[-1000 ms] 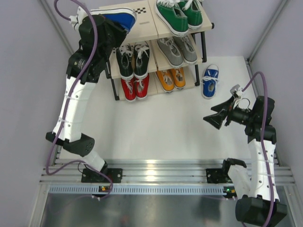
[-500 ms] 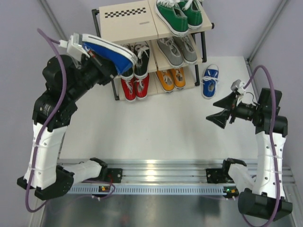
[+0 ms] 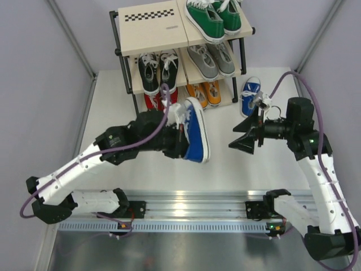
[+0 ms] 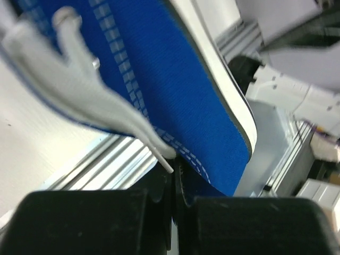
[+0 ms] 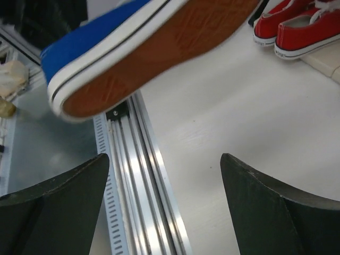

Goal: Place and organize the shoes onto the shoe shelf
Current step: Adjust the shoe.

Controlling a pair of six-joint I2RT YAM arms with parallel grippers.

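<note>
Shoes mostly racked: we count green pair [image 3: 214, 17], black pair [image 3: 159, 70], grey pair [image 3: 211, 59], red pair [image 3: 149, 103] and orange pair [image 3: 206, 91] on the shoe shelf [image 3: 152, 25]. Left gripper [image 3: 174, 135] is clamped on one blue shoe [image 3: 194, 132], held aloft mid-table before the right gripper [image 3: 240, 138], jaws spread wide. Second blue shoe [image 3: 250, 96] lies on the table [image 3: 225, 175] beside the shelf. Blue pair remains.

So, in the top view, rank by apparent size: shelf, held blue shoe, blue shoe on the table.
shoe shelf
held blue shoe, though raised nearer the camera
blue shoe on the table
</note>
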